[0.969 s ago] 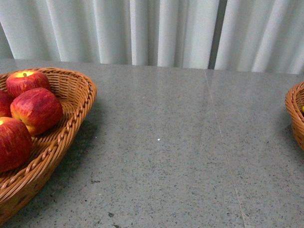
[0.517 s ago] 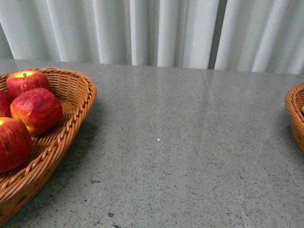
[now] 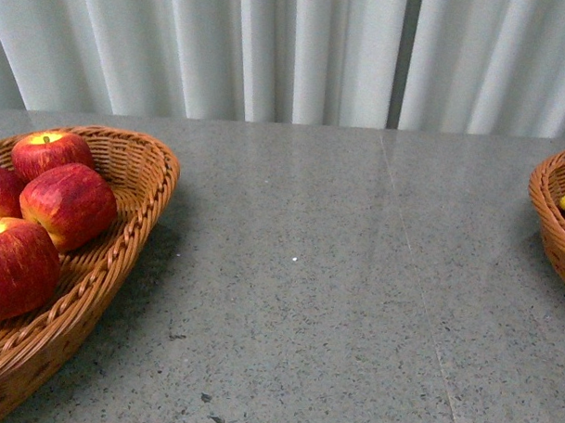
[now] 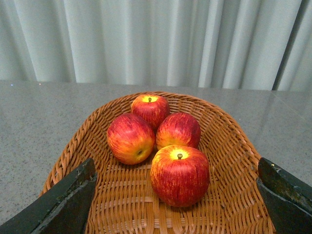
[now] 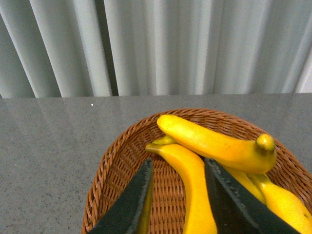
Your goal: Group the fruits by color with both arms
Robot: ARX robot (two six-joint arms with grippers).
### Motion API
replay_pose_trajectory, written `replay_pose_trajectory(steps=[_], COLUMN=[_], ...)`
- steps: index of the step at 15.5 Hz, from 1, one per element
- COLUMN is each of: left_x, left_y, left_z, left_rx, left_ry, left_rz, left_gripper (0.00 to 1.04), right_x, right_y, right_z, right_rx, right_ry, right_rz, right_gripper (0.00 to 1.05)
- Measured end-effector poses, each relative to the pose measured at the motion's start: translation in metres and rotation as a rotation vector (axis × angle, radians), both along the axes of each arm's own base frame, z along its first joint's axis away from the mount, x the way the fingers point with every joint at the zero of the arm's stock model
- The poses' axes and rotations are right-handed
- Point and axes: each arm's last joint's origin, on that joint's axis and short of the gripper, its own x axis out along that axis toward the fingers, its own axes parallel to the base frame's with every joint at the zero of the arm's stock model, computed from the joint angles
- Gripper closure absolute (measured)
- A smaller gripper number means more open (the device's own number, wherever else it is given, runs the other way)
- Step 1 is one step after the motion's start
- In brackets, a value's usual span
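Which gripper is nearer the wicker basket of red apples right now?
Left. The left gripper hangs open over the wicker basket of red apples; the right gripper is at the basket of yellow bananas.

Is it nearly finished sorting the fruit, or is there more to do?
It looks nearly finished. Four red apples sit in the left wicker basket, and yellow bananas fill the right basket. No fruit is visible on the grey table. The left jaws are open above their basket; the right jaws are closing above the yellow bananas.

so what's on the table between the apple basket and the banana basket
Nothing: in the front view the grey table is bare between the apple basket and the banana basket.
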Motion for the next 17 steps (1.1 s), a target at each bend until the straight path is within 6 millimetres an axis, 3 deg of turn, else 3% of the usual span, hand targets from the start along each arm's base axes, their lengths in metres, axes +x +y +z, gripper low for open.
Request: replay_pose_trajectory(steps=[3,6,17], left_x=[0.0,0.0,0.0], left_y=[0.0,0.0,0.0], left_z=[0.0,0.0,0.0], left_rx=[0.0,0.0,0.0], left_ry=[0.0,0.0,0.0], left_rz=[0.0,-0.001,0.0], left_gripper=[0.07,0.07,0.07], right_x=[-0.014,-0.026,-0.05], right_y=[0.008,0.021,0.021], right_z=[-0.006,-0.018,-0.029], right_rx=[-0.023,-0.022,-0.024], right_ry=[-0.03,-0.012,-0.037], right_rz=[0.0,0.012,-0.005], right_gripper=[1.04,1.03,1.03])
